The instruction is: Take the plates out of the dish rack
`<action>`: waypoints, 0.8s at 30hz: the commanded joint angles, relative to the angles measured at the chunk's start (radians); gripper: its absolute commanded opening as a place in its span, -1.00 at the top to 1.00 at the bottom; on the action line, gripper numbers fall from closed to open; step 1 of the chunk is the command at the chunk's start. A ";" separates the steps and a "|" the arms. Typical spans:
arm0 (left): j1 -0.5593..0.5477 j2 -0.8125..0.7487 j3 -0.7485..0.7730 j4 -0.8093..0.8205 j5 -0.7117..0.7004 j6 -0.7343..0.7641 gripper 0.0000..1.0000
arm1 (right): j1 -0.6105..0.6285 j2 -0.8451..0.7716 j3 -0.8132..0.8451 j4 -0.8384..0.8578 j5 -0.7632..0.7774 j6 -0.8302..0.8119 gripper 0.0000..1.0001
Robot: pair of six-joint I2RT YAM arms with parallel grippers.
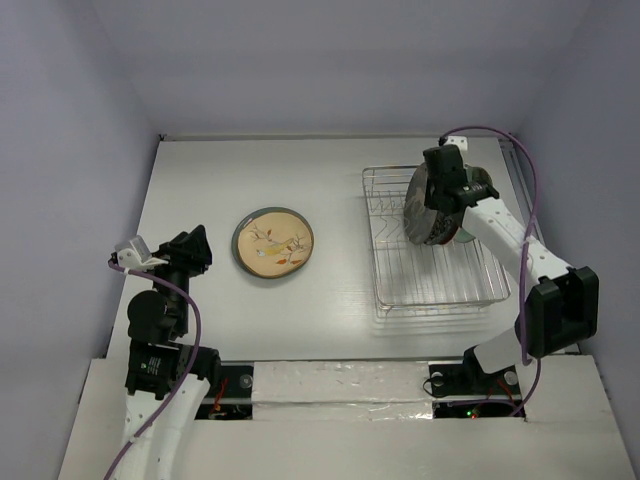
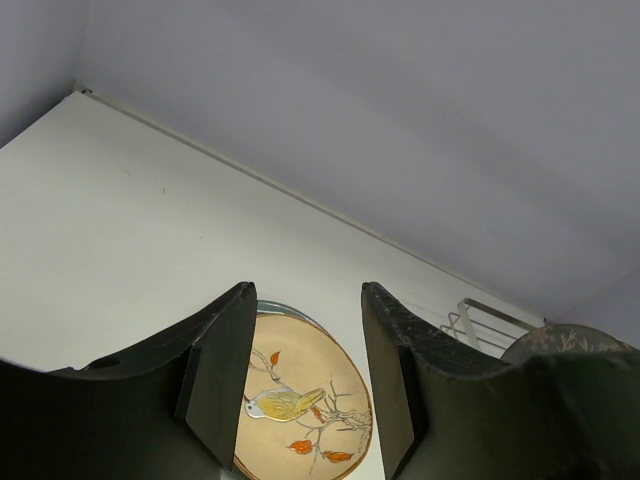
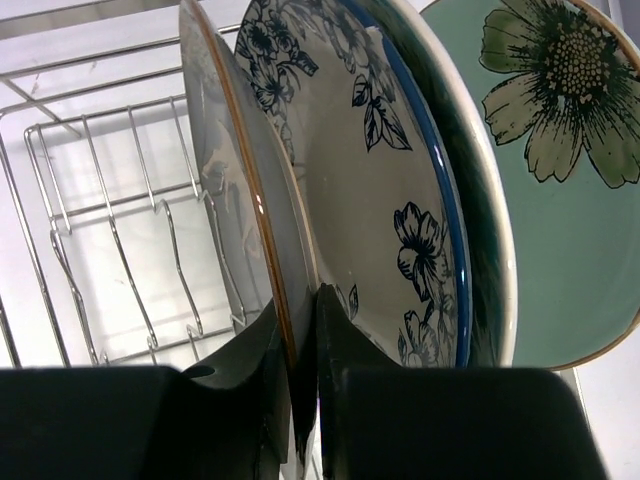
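One table (image 1: 330, 170) carries one wire dish rack (image 1: 440, 290). Four plates stand on edge inside the rack: a grey plate (image 3: 240, 200), a blue-flowered plate (image 3: 370, 200), a dark green plate (image 3: 485, 230) and a pale green plate (image 3: 560, 230). A fifth, the bird plate (image 1: 273, 243), lies flat left of the rack. The right gripper (image 3: 300, 325) pinches the grey plate's rim. The left gripper (image 2: 305, 340), well left of the rack, gapes empty.

Plates (image 3: 380, 200) packed face to face, bare divider wires (image 3: 120, 230) of dish rack (image 1: 432, 278) beside them
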 commanded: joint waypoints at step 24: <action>0.002 0.008 0.017 0.061 0.004 0.002 0.14 | 0.104 -0.376 0.117 0.216 -0.467 0.302 1.00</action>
